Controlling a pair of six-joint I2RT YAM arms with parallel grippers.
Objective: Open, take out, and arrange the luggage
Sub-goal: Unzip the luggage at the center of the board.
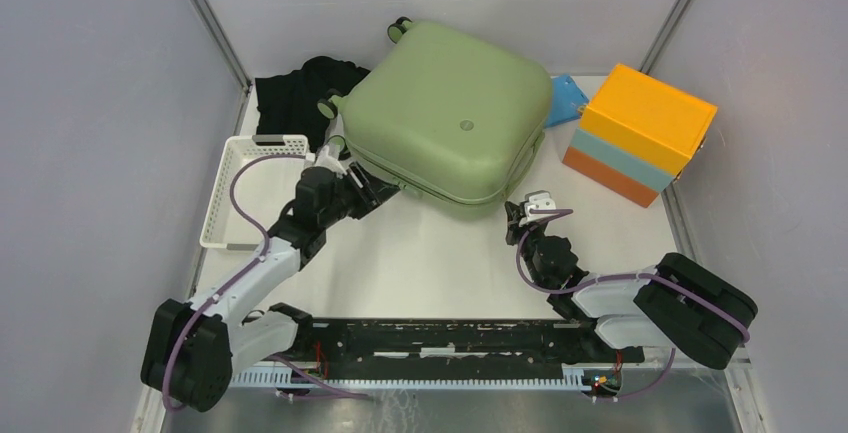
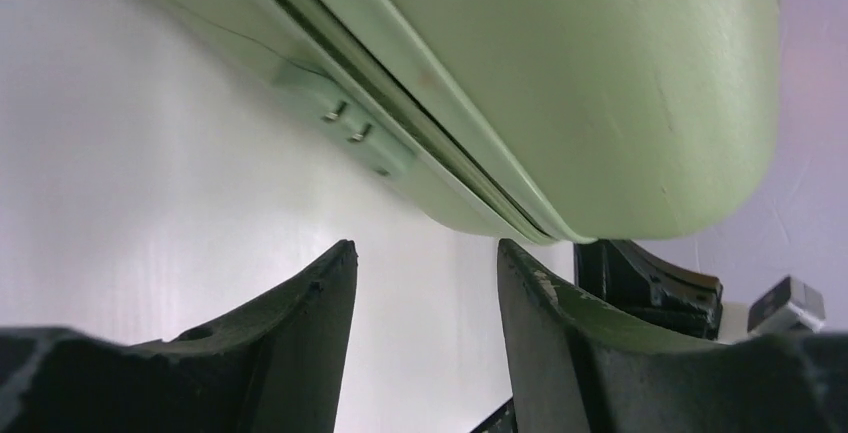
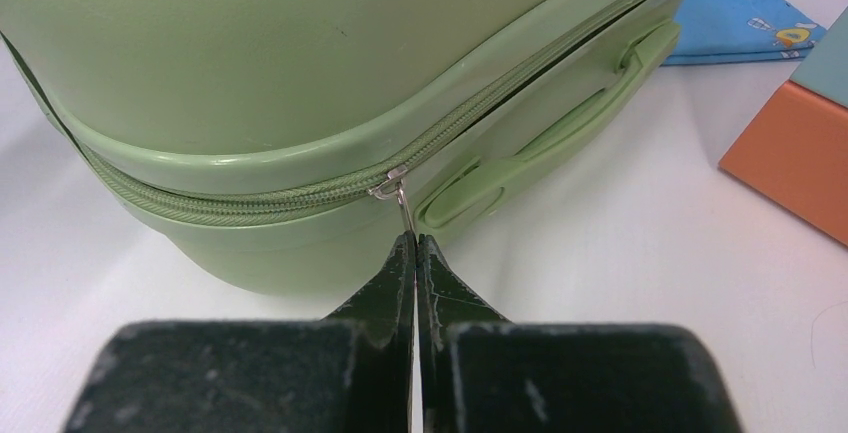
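The sage-green luggage [image 1: 440, 113] lies flat and closed at the back middle of the table, its black wheels at the far left. In the right wrist view its zip edge [image 3: 250, 203] runs round the near corner. My right gripper [image 3: 413, 238] is shut on the metal zip pull [image 3: 396, 196] beside the green side handle [image 3: 560, 123]. It sits at the suitcase's near right corner in the top view [image 1: 522, 215]. My left gripper [image 2: 425, 253] is open and empty, just below the suitcase's near left edge [image 2: 430, 123], close to the shell [image 1: 375, 188].
A white perforated basket [image 1: 245, 188] stands left of the left arm. Black cloth [image 1: 300, 93] lies behind it. An orange and light-blue box [image 1: 640, 133] stands at the right, with a blue garment [image 1: 565, 98] between it and the suitcase.
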